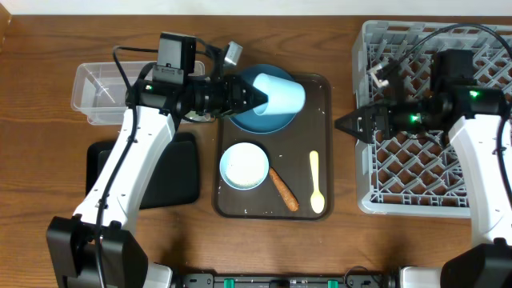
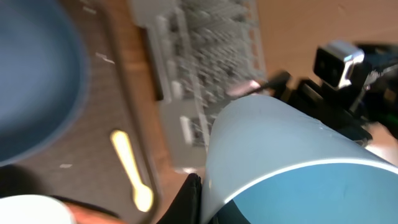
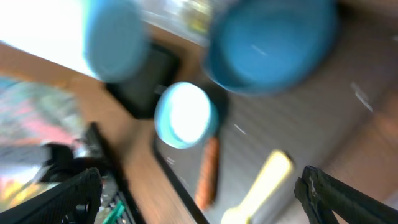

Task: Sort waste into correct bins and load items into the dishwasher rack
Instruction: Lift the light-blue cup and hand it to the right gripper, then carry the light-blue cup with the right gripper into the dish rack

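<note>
My left gripper (image 1: 260,96) is shut on the light blue cup (image 1: 280,92) and holds it on its side above the dark blue plate (image 1: 256,118). The left wrist view shows the cup (image 2: 292,155) large against the finger (image 2: 198,200). The white bowl (image 1: 244,166), the orange-brown stick (image 1: 284,190) and the pale yellow spoon (image 1: 317,182) lie on the brown tray (image 1: 308,120). My right gripper (image 1: 352,126) is open and empty at the left edge of the grey rack (image 1: 416,188); its fingers (image 3: 199,186) frame the spoon (image 3: 261,190) and stick (image 3: 208,171).
The clear tub (image 1: 100,90) stands at the far left, with the flat black tray (image 1: 156,172) in front of it, partly under my left arm. A few white specks (image 2: 99,57) lie on the brown tray. Wrapper, tissue and pinkish cup are out of the overhead view.
</note>
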You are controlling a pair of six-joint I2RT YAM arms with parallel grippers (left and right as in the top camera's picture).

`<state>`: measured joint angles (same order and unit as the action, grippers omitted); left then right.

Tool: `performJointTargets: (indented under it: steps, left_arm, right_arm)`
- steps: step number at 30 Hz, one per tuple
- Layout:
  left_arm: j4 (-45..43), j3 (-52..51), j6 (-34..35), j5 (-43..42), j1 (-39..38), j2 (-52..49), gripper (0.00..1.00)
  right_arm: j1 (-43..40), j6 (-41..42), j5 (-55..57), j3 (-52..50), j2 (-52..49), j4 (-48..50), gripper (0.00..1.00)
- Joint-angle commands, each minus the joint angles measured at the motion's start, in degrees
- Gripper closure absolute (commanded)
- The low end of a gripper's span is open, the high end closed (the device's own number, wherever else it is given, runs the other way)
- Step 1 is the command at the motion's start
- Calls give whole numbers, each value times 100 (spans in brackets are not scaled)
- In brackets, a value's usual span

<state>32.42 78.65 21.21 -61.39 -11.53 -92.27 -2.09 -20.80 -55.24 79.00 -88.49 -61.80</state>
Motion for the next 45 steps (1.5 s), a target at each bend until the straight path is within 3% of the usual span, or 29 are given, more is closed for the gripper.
performJointTargets:
  steps: [1, 11, 21, 27, 39, 40, 42, 45]
  left_arm:
    - [-44, 63, 52, -776, -87, -33, 94]
    - [-407, 63, 122, -1279, -319, -33, 94]
    - [-417, 63, 195, -1281, -319, -33, 94]
    - [-455, 63, 210, -1281, -319, -35, 94]
    - [-466, 63, 203, -1274, -319, -33, 94]
    - [-463, 63, 197, -1231, -319, -35, 92]
    - [-387, 55, 103, -892, -319, -33, 78]
    - [201, 44, -223, 337, -319, -35, 61]
  right_arm:
    - [352, -649, -1510, -17, -39, 249, 1]
    - [977, -627, -2218, -17, -39, 1344, 4]
    - [1228, -627, -2636, -17, -39, 1746, 21]
    - [1305, -629, -2531, -17, -39, 1755, 23]
    - [1305, -627, -2500, -17, -39, 1766, 46]
    - [1305, -610, -2448, -17, -39, 1755, 48]
    - [1305, -450, -2262, -17, -39, 1696, 50]
    - [1303, 20, -1567, -17, -39, 1469, 57]
